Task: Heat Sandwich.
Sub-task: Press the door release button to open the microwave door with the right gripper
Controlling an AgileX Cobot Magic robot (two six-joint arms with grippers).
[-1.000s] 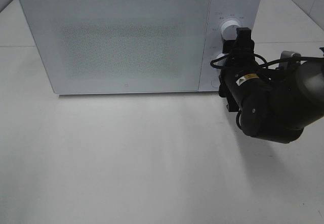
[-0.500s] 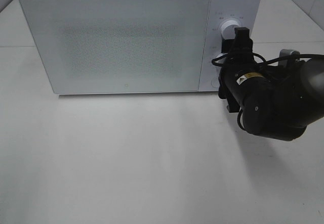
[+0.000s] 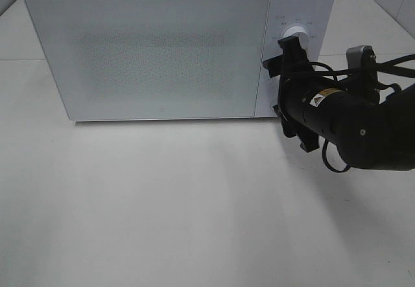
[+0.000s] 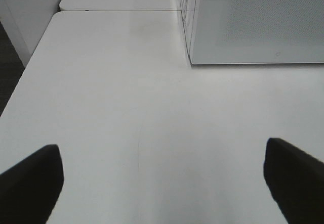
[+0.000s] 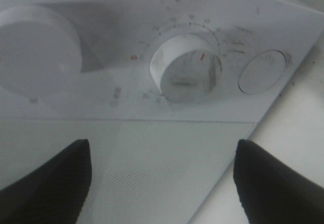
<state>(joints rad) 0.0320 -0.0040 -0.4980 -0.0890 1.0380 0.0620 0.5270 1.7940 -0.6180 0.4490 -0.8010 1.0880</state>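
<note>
The sandwich is out of view. A white microwave (image 3: 155, 54) stands at the back of the table with its door shut. My right gripper (image 3: 280, 86) is up against the control panel at the microwave's right end, jaws open. In the right wrist view, its dark fingers (image 5: 45, 183) flank a white dial (image 5: 186, 68) that lies ahead of them and is not clasped. A second dial (image 5: 38, 49) and a round button (image 5: 263, 71) sit on either side of it. My left gripper (image 4: 162, 183) hovers open over bare table, nothing between its fingers (image 4: 296, 176).
The white table (image 3: 181, 203) stretches out in front of the microwave. The left wrist view shows the microwave's corner (image 4: 253, 21) and the table's edge (image 4: 25, 72) dropping to a dark floor. The upper dial (image 3: 299, 35) shows above the right arm.
The right wrist has rolled and shifted slightly left toward the control panel, covering the lower dial in the high view. The microwave has stayed still.
</note>
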